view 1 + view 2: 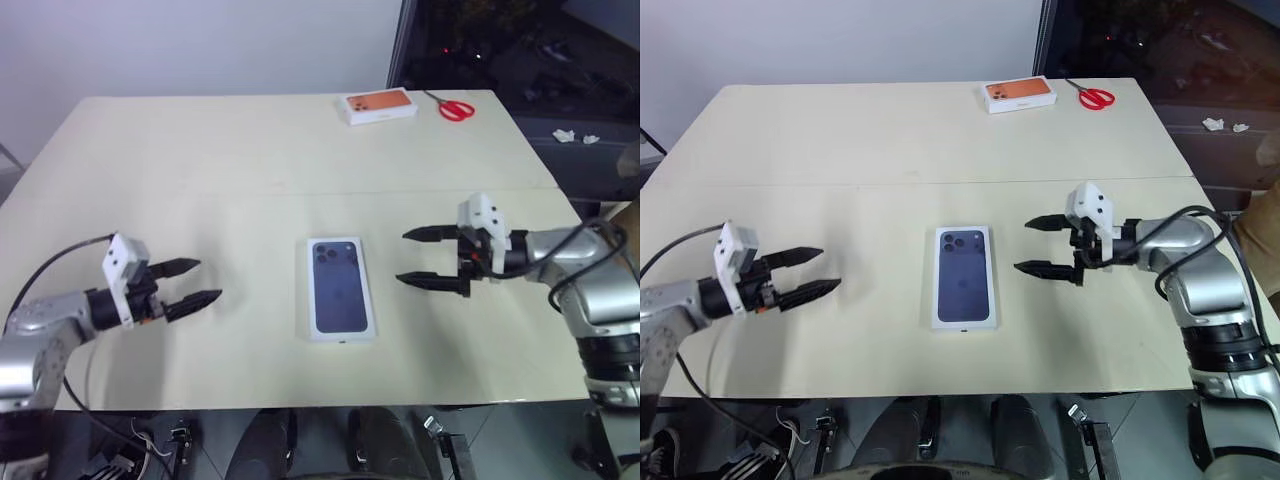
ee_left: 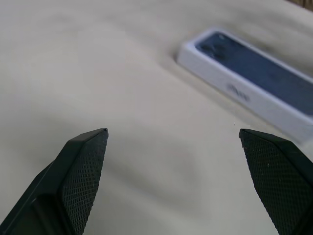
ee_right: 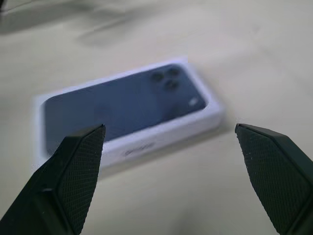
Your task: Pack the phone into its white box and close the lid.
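Both grippers' jaws gape wide and empty, the lid lying closed midway between them.

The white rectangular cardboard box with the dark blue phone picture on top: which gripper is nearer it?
Right. The right gripper hangs open just off the closed white box; the left gripper sits open farther out on the other side.
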`<action>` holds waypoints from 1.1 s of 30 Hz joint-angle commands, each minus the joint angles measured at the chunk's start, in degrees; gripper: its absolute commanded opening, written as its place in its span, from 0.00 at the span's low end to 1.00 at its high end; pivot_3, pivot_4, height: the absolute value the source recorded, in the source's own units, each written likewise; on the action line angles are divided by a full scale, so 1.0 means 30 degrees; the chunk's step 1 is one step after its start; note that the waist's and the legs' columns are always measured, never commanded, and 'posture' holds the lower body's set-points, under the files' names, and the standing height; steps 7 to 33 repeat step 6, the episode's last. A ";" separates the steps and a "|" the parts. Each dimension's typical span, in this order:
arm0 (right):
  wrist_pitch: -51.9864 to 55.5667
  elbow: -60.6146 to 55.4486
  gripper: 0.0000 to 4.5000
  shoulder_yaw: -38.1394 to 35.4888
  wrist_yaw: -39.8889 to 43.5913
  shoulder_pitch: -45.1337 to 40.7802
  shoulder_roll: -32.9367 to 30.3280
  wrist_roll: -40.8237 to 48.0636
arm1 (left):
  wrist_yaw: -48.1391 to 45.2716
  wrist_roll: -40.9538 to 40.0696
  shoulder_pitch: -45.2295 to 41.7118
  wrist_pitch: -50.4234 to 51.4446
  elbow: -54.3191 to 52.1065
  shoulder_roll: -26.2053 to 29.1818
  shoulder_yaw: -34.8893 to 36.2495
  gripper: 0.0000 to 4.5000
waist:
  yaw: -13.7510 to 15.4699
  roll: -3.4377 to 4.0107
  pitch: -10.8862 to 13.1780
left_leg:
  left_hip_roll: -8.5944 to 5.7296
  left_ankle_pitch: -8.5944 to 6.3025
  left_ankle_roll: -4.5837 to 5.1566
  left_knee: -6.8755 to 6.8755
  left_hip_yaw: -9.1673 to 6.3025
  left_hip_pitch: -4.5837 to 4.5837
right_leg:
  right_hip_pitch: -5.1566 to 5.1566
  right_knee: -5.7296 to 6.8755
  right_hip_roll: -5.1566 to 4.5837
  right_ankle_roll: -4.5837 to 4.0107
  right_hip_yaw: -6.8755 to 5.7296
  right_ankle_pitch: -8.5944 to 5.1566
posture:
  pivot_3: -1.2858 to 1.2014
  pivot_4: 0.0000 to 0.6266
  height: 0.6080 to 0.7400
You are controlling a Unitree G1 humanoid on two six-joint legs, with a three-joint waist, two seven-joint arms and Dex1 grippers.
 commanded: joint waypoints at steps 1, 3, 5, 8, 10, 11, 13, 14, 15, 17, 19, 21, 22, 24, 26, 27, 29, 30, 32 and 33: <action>-0.0050 -0.0559 0.99 -0.1374 0.0383 0.0272 -0.0698 0.1119 | -0.0046 -0.0096 0.1323 -0.1137 -0.0615 0.0305 0.2062 1.00 | -0.0077 0.0003 0.0001 | 0.0013 0.0000 -0.0001 -0.0001 -0.0001 0.0003 | 0.0000 0.0000 0.0000 -0.0011 -0.0002 0.0004 | 0.52 0.24 1.00; -0.0214 -0.0407 0.99 -0.1336 0.0643 0.0709 -0.0988 0.1125 | 0.0098 -0.0030 0.2017 -0.1675 -0.0563 0.0193 0.2721 1.00 | -0.0087 0.0004 0.0000 | 0.0025 -0.0001 -0.0002 -0.0004 -0.0001 0.0025 | 0.0021 -0.0001 0.0002 -0.0019 -0.0004 0.0002 | 0.52 0.24 1.00; -0.0287 -0.0461 0.99 -0.1267 0.0725 0.0882 -0.1060 0.1202 | 0.0085 0.0441 0.2234 -0.2341 -0.0446 0.0333 0.2687 1.00 | -0.0075 0.0005 0.0000 | 0.0028 -0.0002 -0.0001 -0.0009 -0.0001 0.0021 | 0.0019 -0.0010 0.0002 -0.0018 -0.0009 0.0002 | 0.52 0.24 1.00; -0.0339 -0.0473 0.99 -0.1260 0.0711 0.0905 -0.1036 0.1212 | 0.0000 0.0676 0.2261 -0.2629 -0.0306 0.0430 0.2574 1.00 | -0.0075 0.0005 0.0000 | 0.0028 -0.0002 -0.0001 -0.0010 0.0000 0.0018 | 0.0018 -0.0012 0.0002 -0.0017 -0.0009 0.0003 | 0.52 0.24 1.00; -0.0339 -0.0473 0.99 -0.1260 0.0711 0.0905 -0.1036 0.1212 | 0.0000 0.0676 0.2261 -0.2629 -0.0306 0.0430 0.2574 1.00 | -0.0075 0.0005 0.0000 | 0.0028 -0.0002 -0.0001 -0.0010 0.0000 0.0018 | 0.0018 -0.0012 0.0002 -0.0017 -0.0009 0.0003 | 0.52 0.24 1.00; -0.0339 -0.0473 0.99 -0.1260 0.0711 0.0905 -0.1036 0.1212 | 0.0000 0.0676 0.2261 -0.2629 -0.0306 0.0430 0.2574 1.00 | -0.0075 0.0005 0.0000 | 0.0028 -0.0002 -0.0001 -0.0010 0.0000 0.0018 | 0.0018 -0.0012 0.0002 -0.0017 -0.0009 0.0003 | 0.52 0.24 1.00; -0.0339 -0.0473 0.99 -0.1260 0.0711 0.0905 -0.1036 0.1212 | 0.0000 0.0676 0.2261 -0.2629 -0.0306 0.0430 0.2574 1.00 | -0.0075 0.0005 0.0000 | 0.0028 -0.0002 -0.0001 -0.0010 0.0000 0.0018 | 0.0018 -0.0012 0.0002 -0.0017 -0.0009 0.0003 | 0.52 0.24 1.00; -0.0339 -0.0473 0.99 -0.1260 0.0711 0.0905 -0.1036 0.1212 | 0.0000 0.0676 0.2261 -0.2629 -0.0306 0.0430 0.2574 1.00 | -0.0075 0.0005 0.0000 | 0.0028 -0.0002 -0.0001 -0.0010 0.0000 0.0018 | 0.0018 -0.0012 0.0002 -0.0017 -0.0009 0.0003 | 0.52 0.24 1.00; -0.0339 -0.0473 0.99 -0.1260 0.0711 0.0905 -0.1036 0.1212 | 0.0000 0.0676 0.2261 -0.2629 -0.0306 0.0430 0.2574 1.00 | -0.0075 0.0005 0.0000 | 0.0028 -0.0002 -0.0001 -0.0010 0.0000 0.0018 | 0.0018 -0.0012 0.0002 -0.0017 -0.0009 0.0003 | 0.52 0.24 1.00; -0.0339 -0.0473 0.99 -0.1260 0.0711 0.0905 -0.1036 0.1212 | 0.0000 0.0676 0.2261 -0.2629 -0.0306 0.0430 0.2574 1.00 | -0.0075 0.0005 0.0000 | 0.0028 -0.0002 -0.0001 -0.0010 0.0000 0.0018 | 0.0018 -0.0012 0.0002 -0.0017 -0.0009 0.0003 | 0.52 0.24 1.00; -0.0339 -0.0473 0.99 -0.1260 0.0711 0.0905 -0.1036 0.1212 | 0.0000 0.0676 0.2261 -0.2629 -0.0306 0.0430 0.2574 1.00 | -0.0075 0.0005 0.0000 | 0.0028 -0.0002 -0.0001 -0.0010 0.0000 0.0018 | 0.0018 -0.0012 0.0002 -0.0017 -0.0009 0.0003 | 0.52 0.24 1.00; -0.0339 -0.0473 0.99 -0.1260 0.0711 0.0905 -0.1036 0.1212 | 0.0000 0.0676 0.2261 -0.2629 -0.0306 0.0430 0.2574 1.00 | -0.0075 0.0005 0.0000 | 0.0028 -0.0002 -0.0001 -0.0010 0.0000 0.0018 | 0.0018 -0.0012 0.0002 -0.0017 -0.0009 0.0003 | 0.52 0.24 1.00; -0.0339 -0.0473 0.99 -0.1260 0.0711 0.0905 -0.1036 0.1212 | 0.0000 0.0676 0.2261 -0.2629 -0.0306 0.0430 0.2574 1.00 | -0.0075 0.0005 0.0000 | 0.0028 -0.0002 -0.0001 -0.0010 0.0000 0.0018 | 0.0018 -0.0012 0.0002 -0.0017 -0.0009 0.0003 | 0.52 0.24 1.00; -0.0339 -0.0473 0.99 -0.1260 0.0711 0.0905 -0.1036 0.1212 | 0.0000 0.0676 0.2261 -0.2629 -0.0306 0.0430 0.2574 1.00 | -0.0075 0.0005 0.0000 | 0.0028 -0.0002 -0.0001 -0.0010 0.0000 0.0018 | 0.0018 -0.0012 0.0002 -0.0017 -0.0009 0.0003 | 0.52 0.24 1.00; -0.0339 -0.0473 0.99 -0.1260 0.0711 0.0905 -0.1036 0.1212 | 0.0000 0.0676 0.2261 -0.2629 -0.0306 0.0430 0.2574 1.00 | -0.0075 0.0005 0.0000 | 0.0028 -0.0002 -0.0001 -0.0010 0.0000 0.0018 | 0.0018 -0.0012 0.0002 -0.0017 -0.0009 0.0003 | 0.52 0.24 1.00; -0.0339 -0.0473 0.99 -0.1260 0.0711 0.0905 -0.1036 0.1212 | 0.0000 0.0676 0.2261 -0.2629 -0.0306 0.0430 0.2574 1.00 | -0.0075 0.0005 0.0000 | 0.0028 -0.0002 -0.0001 -0.0010 0.0000 0.0018 | 0.0018 -0.0012 0.0002 -0.0017 -0.0009 0.0003 | 0.52 0.24 1.00; -0.0339 -0.0473 0.99 -0.1260 0.0711 0.0905 -0.1036 0.1212 | 0.0000 0.0676 0.2261 -0.2629 -0.0306 0.0430 0.2574 1.00 | -0.0075 0.0005 0.0000 | 0.0028 -0.0002 -0.0001 -0.0010 0.0000 0.0018 | 0.0018 -0.0012 0.0002 -0.0017 -0.0009 0.0003 | 0.52 0.24 1.00; -0.0339 -0.0473 0.99 -0.1260 0.0711 0.0905 -0.1036 0.1212 | 0.0000 0.0676 0.2261 -0.2629 -0.0306 0.0430 0.2574 1.00 | -0.0075 0.0005 0.0000 | 0.0028 -0.0002 -0.0001 -0.0010 0.0000 0.0018 | 0.0018 -0.0012 0.0002 -0.0017 -0.0009 0.0003 | 0.52 0.24 1.00; -0.0339 -0.0473 0.99 -0.1260 0.0711 0.0905 -0.1036 0.1212 | 0.0000 0.0676 0.2261 -0.2629 -0.0306 0.0430 0.2574 1.00 | -0.0075 0.0005 0.0000 | 0.0028 -0.0002 -0.0001 -0.0010 0.0000 0.0018 | 0.0018 -0.0012 0.0002 -0.0017 -0.0009 0.0003 | 0.52 0.24 1.00; -0.0339 -0.0473 0.99 -0.1260 0.0711 0.0905 -0.1036 0.1212 | 0.0000 0.0676 0.2261 -0.2629 -0.0306 0.0430 0.2574 1.00 | -0.0075 0.0005 0.0000 | 0.0028 -0.0002 -0.0001 -0.0010 0.0000 0.0018 | 0.0018 -0.0012 0.0002 -0.0017 -0.0009 0.0003 | 0.52 0.24 1.00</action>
